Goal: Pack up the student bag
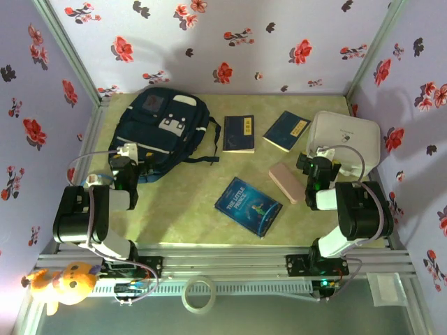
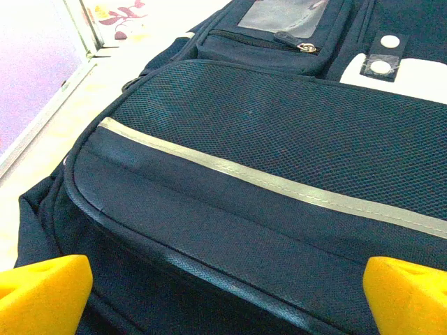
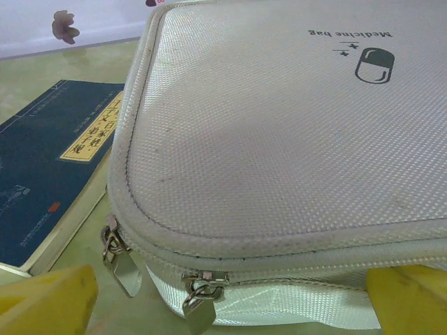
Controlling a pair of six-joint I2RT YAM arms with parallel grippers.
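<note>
**Both grippers open; bag lies at the table's back left**

At the far left, an orange plush toy (image 1: 63, 283) hangs off the frame's near corner. Beyond it, the left gripper (image 1: 128, 159) sits at the near edge of the student bag (image 1: 164, 125), jaws spread wide with nothing between them. Its wrist camera shows the yellow fingertips (image 2: 45, 289) either side of the bag's mesh panel and grey stripe; contact cannot be made out. The bag lies flat on the table (image 1: 181, 209), front pockets upward, in the back left quarter.

Just right of the bag lies a dark blue book (image 1: 239, 132), then a second blue book (image 1: 286, 130), tilted. Nearer the arms, an illustrated blue book (image 1: 248, 206) lies in the middle. A roll of tape (image 1: 199, 294) rests on the frame rail below it. A pink case (image 1: 286, 183) lies right of the illustrated book.

The right gripper (image 1: 321, 164) is also fully open and empty, facing the zipped edge of a white medicine bag (image 1: 349, 139) at the back right.
</note>
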